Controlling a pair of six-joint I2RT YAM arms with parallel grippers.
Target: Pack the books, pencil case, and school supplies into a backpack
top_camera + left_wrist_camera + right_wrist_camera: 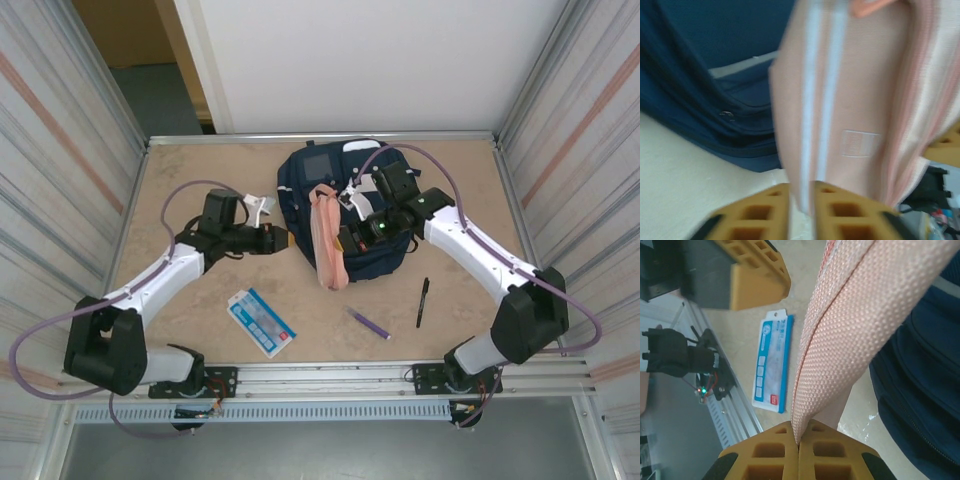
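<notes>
Hiding backpack [296, 200] middle: pencil case [327, 243], R pincer [799, 439].

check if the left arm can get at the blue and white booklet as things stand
Probably yes: the booklet lies flat on bare table on the left arm's side with nothing on it, and the left fingers look free of the pencil case.

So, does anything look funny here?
No: the long salmon-pink fabric pouch is held in the right gripper in front of the big navy fabric backpack.
</notes>
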